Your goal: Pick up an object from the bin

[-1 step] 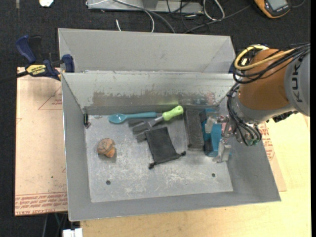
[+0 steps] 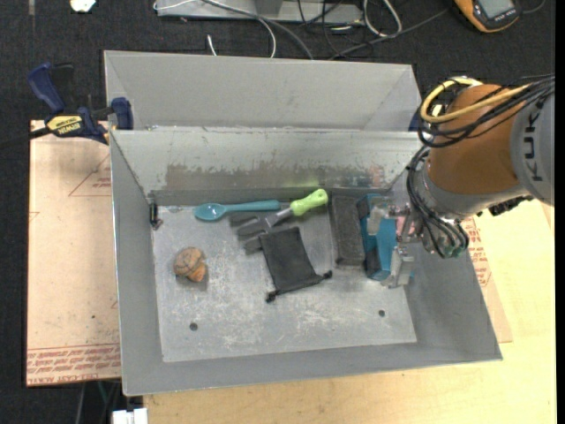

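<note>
My gripper (image 2: 392, 254) is low at the right side of the bin floor, under the orange wrist cover. Just to its left a dark grey oblong block (image 2: 348, 230) lies lengthwise, close against the gripper's blue and white parts. Further left a black square pad (image 2: 290, 261) lies flat. I see nothing clearly held.
A green-handled tool (image 2: 305, 205) and a teal spoon (image 2: 231, 210) lie along the back wall, with small dark grey pieces (image 2: 251, 230) beside them. A tan, stone-like lump (image 2: 190, 265) sits at the left. The arm and cables hang over the bin's right wall.
</note>
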